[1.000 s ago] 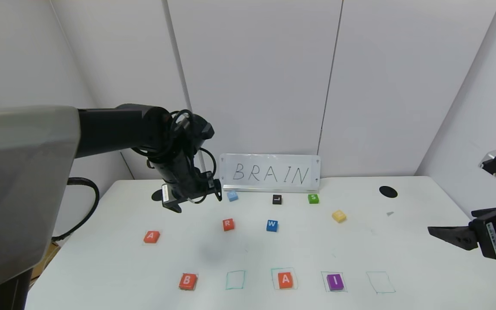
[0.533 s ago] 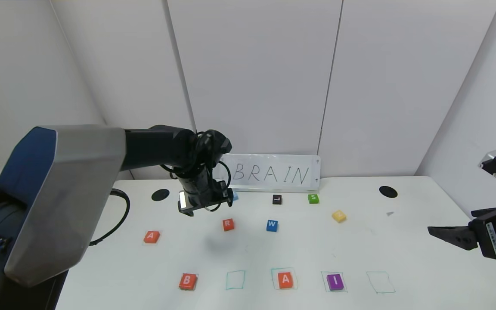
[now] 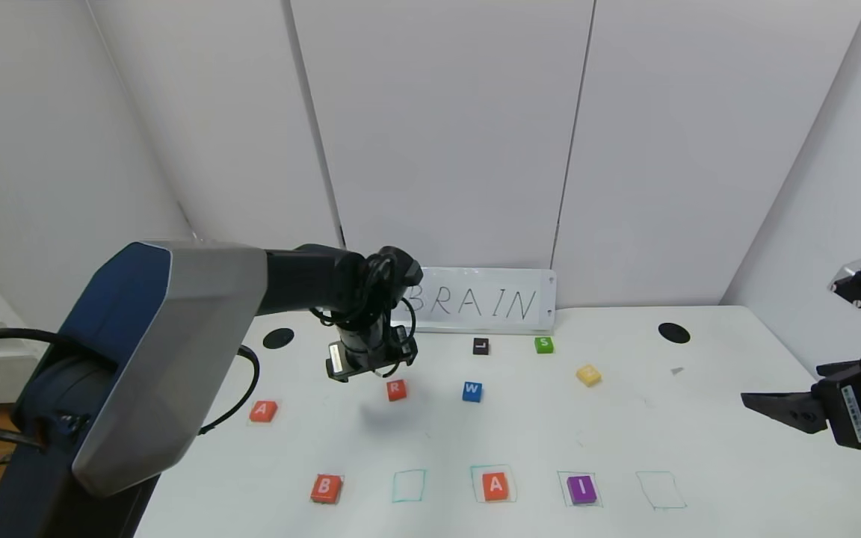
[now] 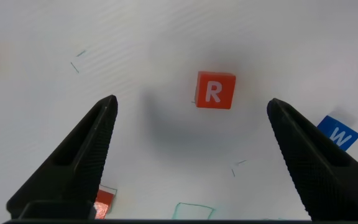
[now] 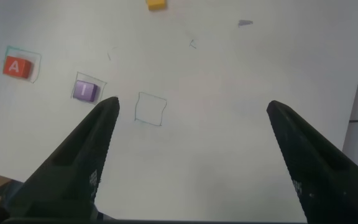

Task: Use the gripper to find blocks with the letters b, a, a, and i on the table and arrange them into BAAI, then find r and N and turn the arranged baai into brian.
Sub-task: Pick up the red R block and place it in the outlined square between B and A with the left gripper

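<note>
On the white table [image 3: 699,448] the front row holds orange B [image 3: 326,488], an empty green square [image 3: 408,486], orange A [image 3: 495,486] and purple I [image 3: 581,489]. A second orange A [image 3: 263,411] lies apart at the left. The orange-red R [image 3: 396,389] sits mid-table, and the pale yellow N [image 3: 588,374] is farther right. My left gripper [image 3: 369,368] hovers open just behind and left of R. In the left wrist view R [image 4: 215,90] lies on the table beyond the open left gripper [image 4: 191,104], nothing held. My right gripper [image 3: 767,407] is open at the right edge.
A blue W [image 3: 472,391] sits just right of R. Black L [image 3: 480,346] and green S [image 3: 544,344] lie behind, before a "BRAIN" sign [image 3: 479,300]. Another empty green square [image 3: 661,489] ends the row. Black round spots [image 3: 673,332] mark the back corners.
My left arm has swung right and lowered from the back left towards R, now covering the light blue block. Its gripper stayed open. The right arm has not moved.
</note>
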Controlling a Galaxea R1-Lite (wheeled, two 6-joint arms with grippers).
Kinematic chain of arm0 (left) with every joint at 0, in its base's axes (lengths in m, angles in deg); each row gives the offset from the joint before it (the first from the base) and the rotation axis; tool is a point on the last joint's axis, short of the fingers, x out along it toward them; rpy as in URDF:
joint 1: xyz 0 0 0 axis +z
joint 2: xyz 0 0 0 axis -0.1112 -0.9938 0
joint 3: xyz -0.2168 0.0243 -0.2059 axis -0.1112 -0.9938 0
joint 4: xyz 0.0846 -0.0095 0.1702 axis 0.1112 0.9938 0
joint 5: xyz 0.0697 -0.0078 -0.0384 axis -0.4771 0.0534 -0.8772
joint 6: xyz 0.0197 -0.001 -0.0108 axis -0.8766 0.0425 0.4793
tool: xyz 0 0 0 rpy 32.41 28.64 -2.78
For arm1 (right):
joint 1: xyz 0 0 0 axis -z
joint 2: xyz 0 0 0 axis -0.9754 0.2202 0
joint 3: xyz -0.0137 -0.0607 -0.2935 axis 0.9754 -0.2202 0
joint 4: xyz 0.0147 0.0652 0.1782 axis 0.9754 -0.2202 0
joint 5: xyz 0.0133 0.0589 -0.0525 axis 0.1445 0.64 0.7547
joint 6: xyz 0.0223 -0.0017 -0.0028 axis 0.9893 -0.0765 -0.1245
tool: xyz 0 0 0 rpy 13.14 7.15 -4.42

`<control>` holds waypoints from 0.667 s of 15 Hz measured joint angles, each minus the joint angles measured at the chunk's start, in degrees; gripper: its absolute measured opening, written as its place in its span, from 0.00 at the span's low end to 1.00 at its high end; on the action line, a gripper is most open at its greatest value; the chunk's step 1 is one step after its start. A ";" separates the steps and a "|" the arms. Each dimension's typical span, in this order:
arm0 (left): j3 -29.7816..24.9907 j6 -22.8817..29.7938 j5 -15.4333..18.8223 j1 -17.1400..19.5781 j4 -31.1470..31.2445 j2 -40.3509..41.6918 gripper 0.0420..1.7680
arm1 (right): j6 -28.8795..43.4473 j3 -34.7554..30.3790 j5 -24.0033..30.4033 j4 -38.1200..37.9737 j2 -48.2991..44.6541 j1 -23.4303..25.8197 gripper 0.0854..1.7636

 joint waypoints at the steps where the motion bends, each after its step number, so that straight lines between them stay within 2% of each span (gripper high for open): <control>1: 0.00 0.02 -0.77 -0.34 -0.57 -0.48 0.97 | 0.00 -0.02 0.00 0.02 0.02 0.00 0.97; 10: 0.00 2.02 -3.85 -2.35 -3.91 -4.66 0.97 | -0.82 -0.05 0.00 0.06 0.00 0.02 0.97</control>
